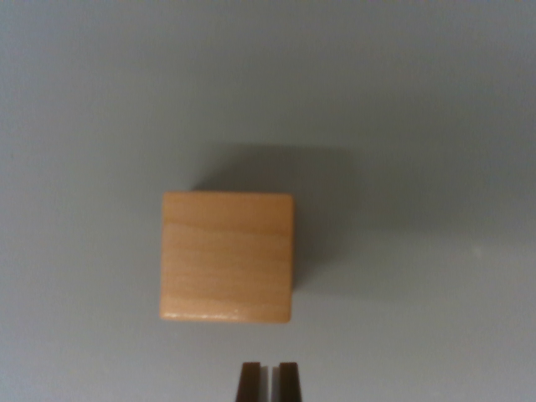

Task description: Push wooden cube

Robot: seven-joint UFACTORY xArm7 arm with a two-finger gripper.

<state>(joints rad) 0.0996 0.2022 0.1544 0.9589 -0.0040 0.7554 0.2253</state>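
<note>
While jaws near-closed, wooden cube [227, 256] just beyond

Cube [227, 256]: light tan wood, faint horizontal grain bands. Table [419, 100]: plain pale grey. Gripper [268, 381]: dark brown fingertips.

There was nothing to read from where I stood: no letters, numbers, labels or brand marks showed anywhere. The wooden cube [227, 256] carried only its grain, and the desk [92, 100] under it was a plain grey surface without any sign or print.
</note>
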